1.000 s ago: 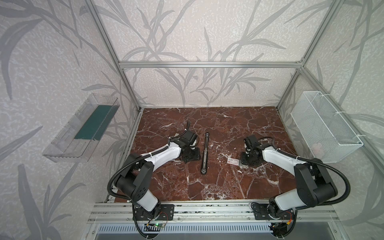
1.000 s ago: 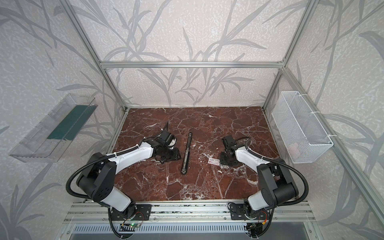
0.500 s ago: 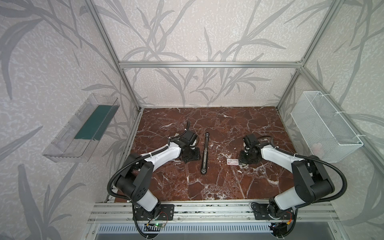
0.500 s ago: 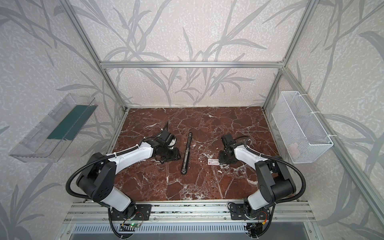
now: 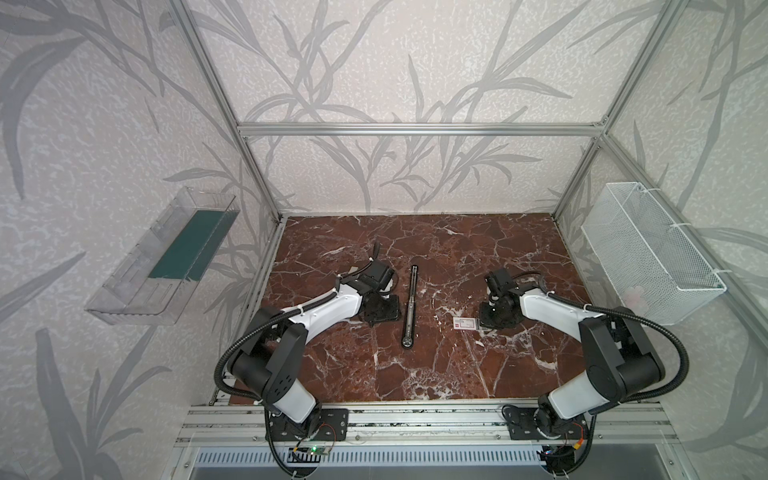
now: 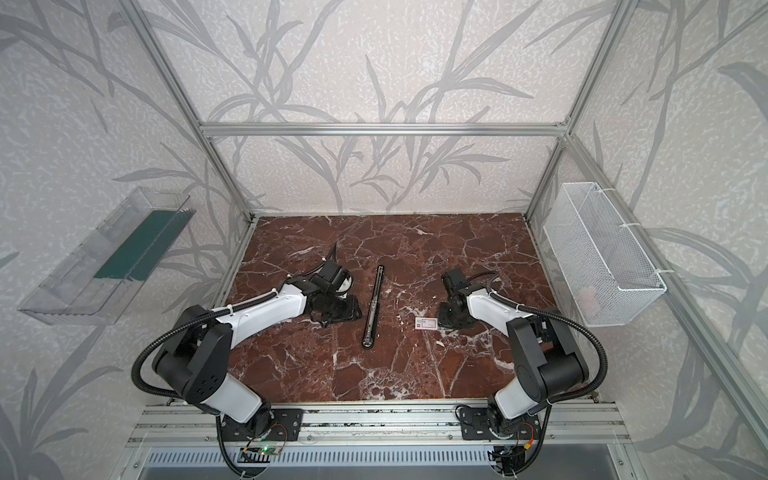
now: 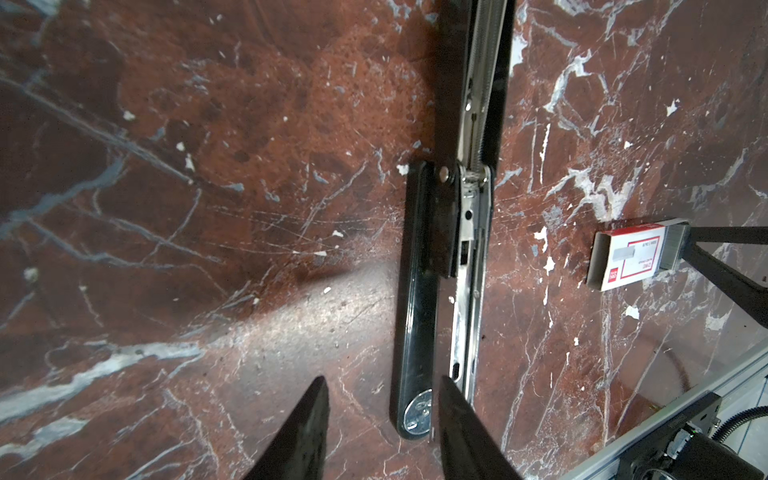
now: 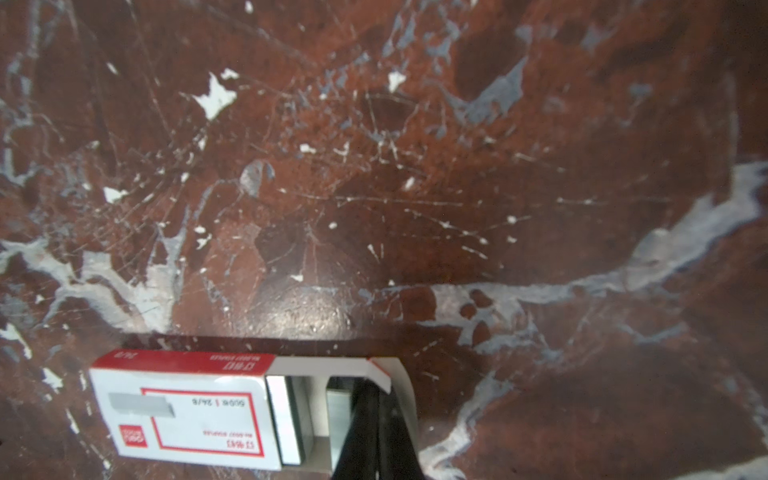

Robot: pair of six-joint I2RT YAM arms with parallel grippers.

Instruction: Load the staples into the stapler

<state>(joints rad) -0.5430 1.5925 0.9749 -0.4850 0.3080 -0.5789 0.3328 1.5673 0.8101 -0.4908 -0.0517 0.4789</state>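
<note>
Now right tool (image 8: 376, 436) clenched in open box (image 8: 187, 415), hold on staples (image 8: 338, 415) unclear: strip may slip, box may drag. Left tool (image 7: 382, 380) released beside stapler (image 7: 415, 311), not bracing it.

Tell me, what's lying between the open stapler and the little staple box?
Nothing, just bare red table. Both top views show the gap between the stapler and the box with nothing in it.

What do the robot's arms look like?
Both the left arm and right arm have white shells with chunky black joints. A ribbed black cable loops beside each. The left gripper has thin, pointed black fingers.
</note>
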